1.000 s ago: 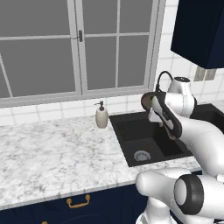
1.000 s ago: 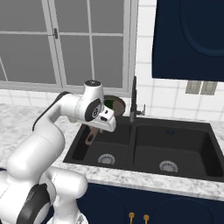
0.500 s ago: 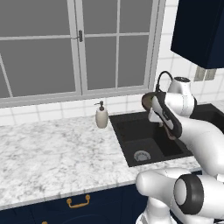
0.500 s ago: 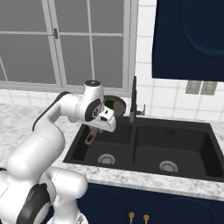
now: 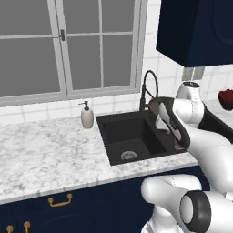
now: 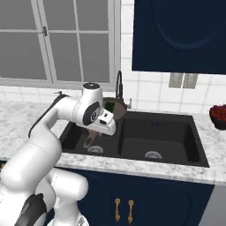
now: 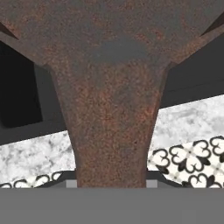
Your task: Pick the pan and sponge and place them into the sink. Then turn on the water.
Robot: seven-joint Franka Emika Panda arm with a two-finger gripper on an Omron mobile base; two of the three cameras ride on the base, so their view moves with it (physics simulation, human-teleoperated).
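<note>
1. Left base view: my white arm reaches fwd over the black sink [image 5: 119, 132], w/ the tall dark faucet [image 5: 148, 88] just behind it. A sliver of the brown pan [image 5: 154, 105] shows beside my wrist, held up above the basin near the faucet. No stream at the faucet, so the water isn't on. A beige soap dispenser [image 5: 87, 116] stands on the marble counter [image 5: 41, 154] left of the sink; a bowl of red fruit [image 5: 226, 98] sits far right.

2. Right base view: my claw [image 6: 98, 131] is clamped on the pan's handle [image 6: 90, 139], which points down toward the left basin. The pan is tilted, above the sink's left half, not resting on the floor of it. Something green shows inside the pan: I take it for the sponge [image 6: 109, 107], riding along, though it's too small to be sure. Both drains are bare; nothing lies in either basin.

3. Hand view: the rusty-brown handle runs straight up from between my fingertips into the pan's underside, very close to the lens. So: clenched, grasping the pan by its handle.

4. Progress, my judgement: pick-up done, pan over the sink. Left to do: lower & release the pan, get the sponge in w/ it, then work the faucet lever for water.
</note>
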